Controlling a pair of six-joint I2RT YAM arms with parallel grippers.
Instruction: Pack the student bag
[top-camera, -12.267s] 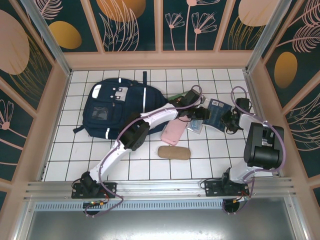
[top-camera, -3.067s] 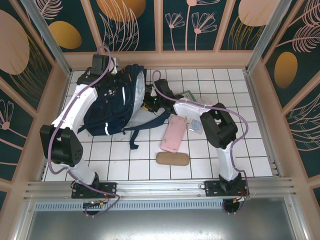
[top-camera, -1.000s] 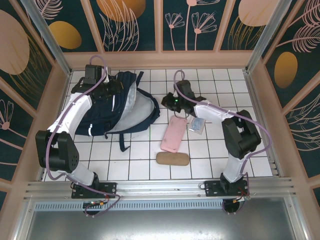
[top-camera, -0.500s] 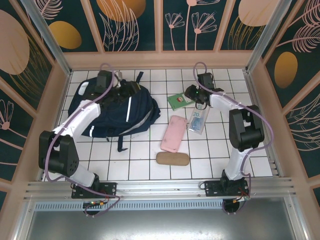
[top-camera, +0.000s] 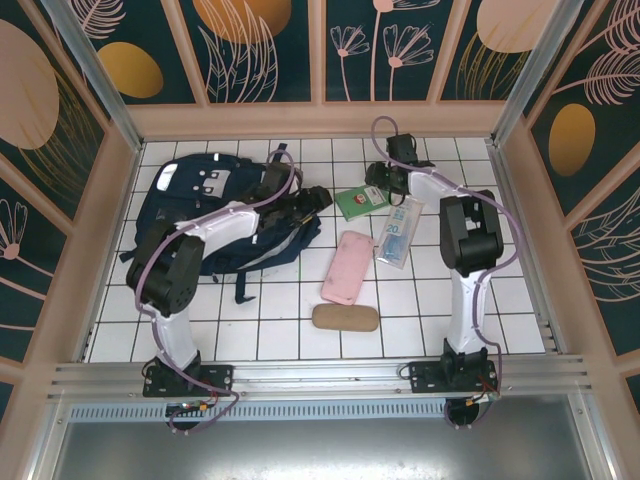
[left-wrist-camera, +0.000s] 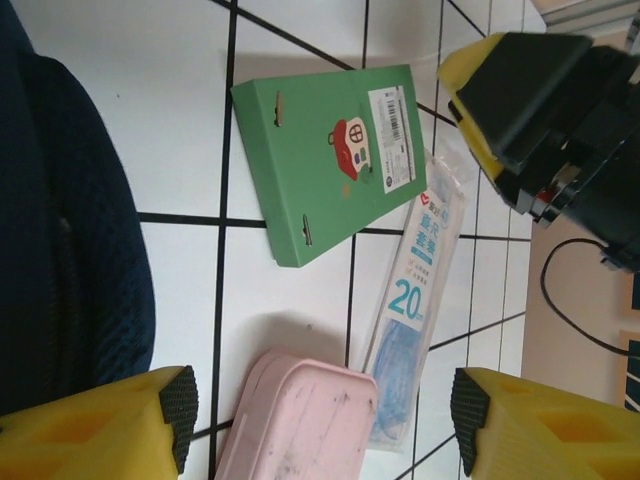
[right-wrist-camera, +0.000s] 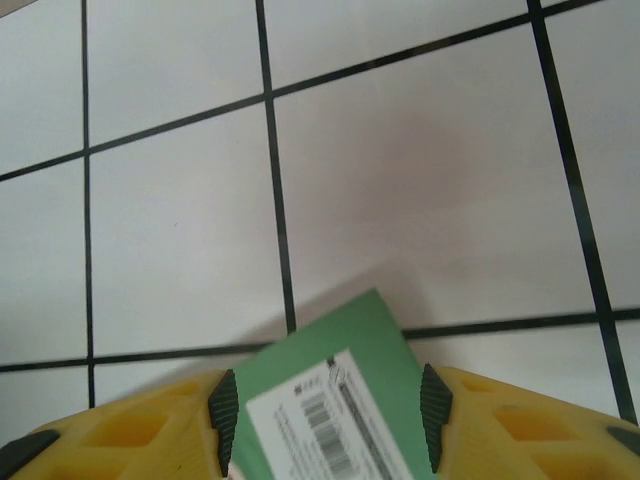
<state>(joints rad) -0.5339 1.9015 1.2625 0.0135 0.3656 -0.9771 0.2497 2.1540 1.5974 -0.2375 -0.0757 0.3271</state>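
The student bag (top-camera: 197, 192), dark navy with grey-white patches, lies flat at the back left; its fabric fills the left edge of the left wrist view (left-wrist-camera: 60, 250). My left gripper (top-camera: 318, 197) hangs open just past the bag's right edge, with nothing between its pads (left-wrist-camera: 322, 415). My right gripper (top-camera: 378, 180) stands open over the far corner of a green booklet (top-camera: 360, 202), whose labelled end lies between its fingers (right-wrist-camera: 340, 410).
A pink pencil case (top-camera: 347, 267), a clear pack marked 20 (top-camera: 398, 232) and a tan pouch (top-camera: 345, 317) lie on the white tiles right of the bag. The left wrist view has the booklet (left-wrist-camera: 335, 175), pack (left-wrist-camera: 420, 300) and pink case (left-wrist-camera: 300, 415).
My left gripper let go of the bag, opened and swung right past its edge; the bag settled flat. My right gripper opened and now sits at the green booklet's far corner.
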